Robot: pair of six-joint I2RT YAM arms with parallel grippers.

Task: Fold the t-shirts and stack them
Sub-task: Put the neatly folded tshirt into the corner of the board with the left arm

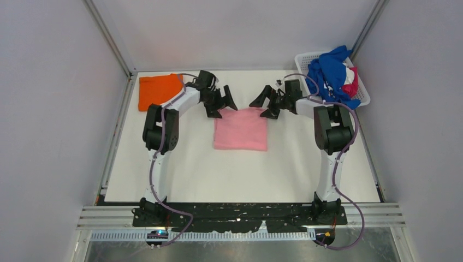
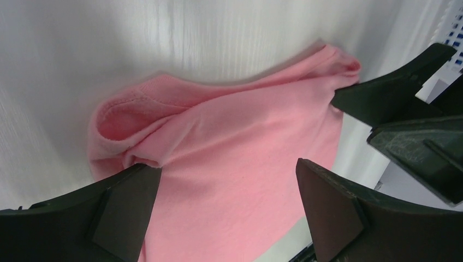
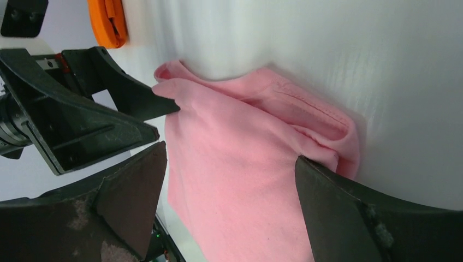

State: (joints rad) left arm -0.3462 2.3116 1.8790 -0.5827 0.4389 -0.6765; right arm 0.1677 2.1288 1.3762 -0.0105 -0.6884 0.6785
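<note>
Fingers of the left gripper (image 1: pixel 224 107) stand wide apart with nothing between them, at the far left corner of the folded light pink t-shirt (image 1: pixel 241 130). The right gripper (image 1: pixel 263 107) faces it, equally spread and empty, at the far right corner; whether either touches the cloth cannot be told. The shirt lies flat on the table (image 1: pixel 245 174), reaching nearward from both grippers. Left of the left gripper lies the folded orange t-shirt (image 1: pixel 158 91). Right of the right gripper, a white basket (image 1: pixel 306 56) holds the crumpled blue t-shirt (image 1: pixel 330 71) and magenta t-shirt (image 1: pixel 352 85).
</note>
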